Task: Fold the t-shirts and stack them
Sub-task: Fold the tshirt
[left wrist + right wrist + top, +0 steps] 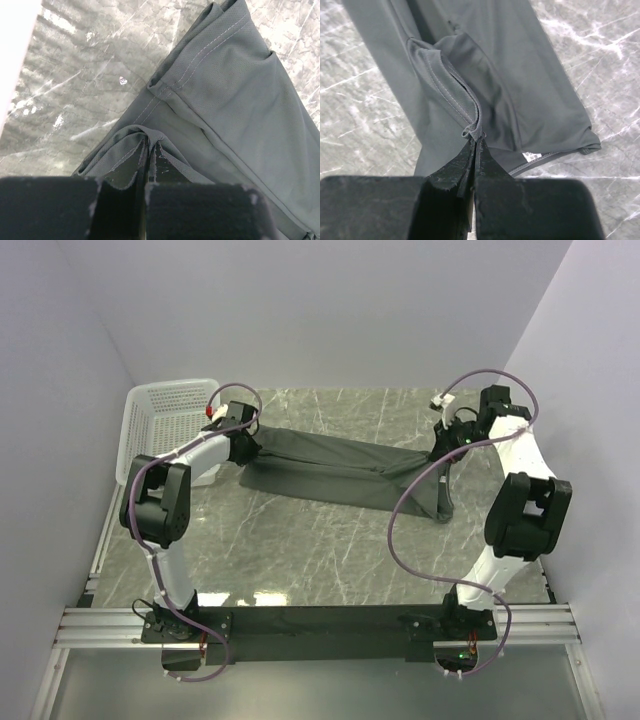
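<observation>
A dark charcoal-grey t-shirt is stretched across the back of the marble table between both arms. My left gripper is shut on its left end; in the left wrist view the pinched hem bunches at my left gripper. My right gripper is shut on the right end, held above the table so fabric hangs down. In the right wrist view a stitched fold is clamped in my right gripper, and a white label shows at the hem.
A white plastic mesh basket stands at the back left, close behind the left arm. White walls enclose the table on three sides. The marble tabletop lies bare between the shirt and the arm bases.
</observation>
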Controlling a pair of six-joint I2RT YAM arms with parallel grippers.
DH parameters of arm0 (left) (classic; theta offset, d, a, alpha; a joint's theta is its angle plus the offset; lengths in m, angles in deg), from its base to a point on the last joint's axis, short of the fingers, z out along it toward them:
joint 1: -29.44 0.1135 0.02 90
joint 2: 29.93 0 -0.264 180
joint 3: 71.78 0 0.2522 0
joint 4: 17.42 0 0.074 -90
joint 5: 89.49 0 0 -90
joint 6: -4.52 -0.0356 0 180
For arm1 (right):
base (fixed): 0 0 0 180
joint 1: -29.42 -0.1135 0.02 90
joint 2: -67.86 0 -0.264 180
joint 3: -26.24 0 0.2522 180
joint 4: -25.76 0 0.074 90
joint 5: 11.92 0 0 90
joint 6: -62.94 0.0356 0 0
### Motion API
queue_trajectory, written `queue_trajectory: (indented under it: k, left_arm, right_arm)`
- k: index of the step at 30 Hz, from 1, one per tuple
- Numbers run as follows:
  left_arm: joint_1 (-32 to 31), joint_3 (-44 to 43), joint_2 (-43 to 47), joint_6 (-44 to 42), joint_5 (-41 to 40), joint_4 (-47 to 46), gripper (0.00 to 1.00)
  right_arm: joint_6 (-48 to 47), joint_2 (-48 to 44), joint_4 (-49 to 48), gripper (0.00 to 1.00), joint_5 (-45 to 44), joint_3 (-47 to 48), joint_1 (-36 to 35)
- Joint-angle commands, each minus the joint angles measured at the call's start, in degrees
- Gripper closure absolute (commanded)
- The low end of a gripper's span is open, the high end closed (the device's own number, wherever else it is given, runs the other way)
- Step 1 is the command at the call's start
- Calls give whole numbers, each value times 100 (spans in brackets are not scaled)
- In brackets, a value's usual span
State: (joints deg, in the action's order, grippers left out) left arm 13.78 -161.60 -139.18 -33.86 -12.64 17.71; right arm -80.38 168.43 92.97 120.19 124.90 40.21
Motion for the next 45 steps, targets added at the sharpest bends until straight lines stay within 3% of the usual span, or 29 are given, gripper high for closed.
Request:
queue_trajectory:
  k: [1, 19, 45]
  left_arm:
    - [37, -252, -43, -134, -144, 8, 99]
    - [45, -446, -228, -169, -136, 69, 99]
    - [37, -665, -404, -222, -171, 157, 99]
  right_arm:
    - [216, 199, -115, 100, -185, 298, -94]
    - [946, 841, -748, 99, -853, 650, -358]
    - [1210, 1131, -933, 99, -1266, 712, -419]
